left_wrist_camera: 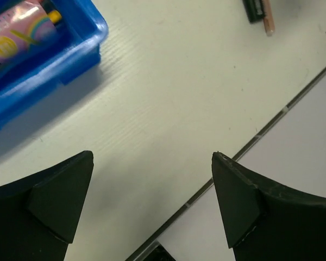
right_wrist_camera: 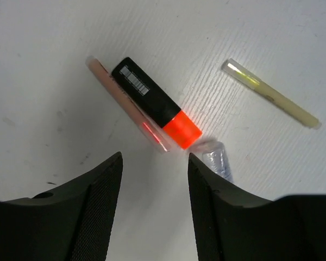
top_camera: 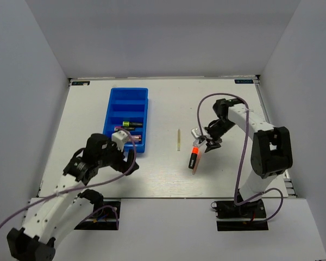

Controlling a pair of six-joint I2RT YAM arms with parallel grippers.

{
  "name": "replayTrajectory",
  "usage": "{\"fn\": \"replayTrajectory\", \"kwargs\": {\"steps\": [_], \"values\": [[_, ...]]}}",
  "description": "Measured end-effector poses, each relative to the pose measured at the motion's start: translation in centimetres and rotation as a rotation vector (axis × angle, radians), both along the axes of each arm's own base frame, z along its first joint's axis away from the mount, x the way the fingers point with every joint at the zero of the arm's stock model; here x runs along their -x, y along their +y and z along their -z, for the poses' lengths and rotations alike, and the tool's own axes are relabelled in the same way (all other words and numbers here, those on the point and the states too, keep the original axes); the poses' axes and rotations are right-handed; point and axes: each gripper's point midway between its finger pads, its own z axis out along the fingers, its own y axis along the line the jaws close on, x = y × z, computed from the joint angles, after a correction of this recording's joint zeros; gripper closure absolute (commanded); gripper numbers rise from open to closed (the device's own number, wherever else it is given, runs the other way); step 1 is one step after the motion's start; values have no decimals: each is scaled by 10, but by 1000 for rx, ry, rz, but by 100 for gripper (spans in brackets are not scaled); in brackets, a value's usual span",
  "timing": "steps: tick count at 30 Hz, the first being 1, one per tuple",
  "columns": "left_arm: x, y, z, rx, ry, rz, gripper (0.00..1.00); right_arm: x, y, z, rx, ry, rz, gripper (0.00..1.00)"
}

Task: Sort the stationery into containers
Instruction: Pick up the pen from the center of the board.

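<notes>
The bright blue tray (top_camera: pixel 113 113) stands at the left of the table. It holds a green-tipped highlighter (top_camera: pixel 133 124) and the fat pink marker (left_wrist_camera: pixel 16 33) at its near end. My left gripper (top_camera: pixel 130 159) hangs open and empty over bare table beside the tray's near corner (left_wrist_camera: pixel 79 51). My right gripper (right_wrist_camera: pixel 155 157) is open and empty just above an orange-tipped black highlighter (right_wrist_camera: pixel 152 106), which also shows in the top view (top_camera: pixel 194 159). A thin pinkish stick (right_wrist_camera: pixel 125 103) lies along it. The clear tube (right_wrist_camera: pixel 217 160) is partly hidden by my right finger. A yellowish stick (right_wrist_camera: pixel 271 92) lies apart.
The yellowish stick (top_camera: pixel 178 139) lies between the tray and the highlighter. The table's near edge seam (left_wrist_camera: pixel 261 136) runs under my left gripper. White walls enclose the table on three sides.
</notes>
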Motion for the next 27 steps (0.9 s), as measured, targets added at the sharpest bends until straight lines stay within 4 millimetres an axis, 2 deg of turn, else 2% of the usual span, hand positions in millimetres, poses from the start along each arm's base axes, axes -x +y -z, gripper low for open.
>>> {"fn": "replayTrajectory", "kwargs": {"steps": [2, 4, 11, 20, 27], "values": [[15, 3, 4, 33, -32, 10, 0, -6, 5, 9, 47, -44, -77, 45], [19, 4, 4, 57, -74, 10, 0, -8, 9, 22, 94, -71, -144, 46], [13, 13, -8, 80, -196, -52, 0, -3, 18, 51, 208, -103, -297, 48], [9, 18, -3, 61, -189, -87, 0, -6, 38, 65, 221, -194, -378, 48], [9, 18, -4, 61, -191, -88, 0, -3, 46, 74, 234, -222, -419, 48]]}}
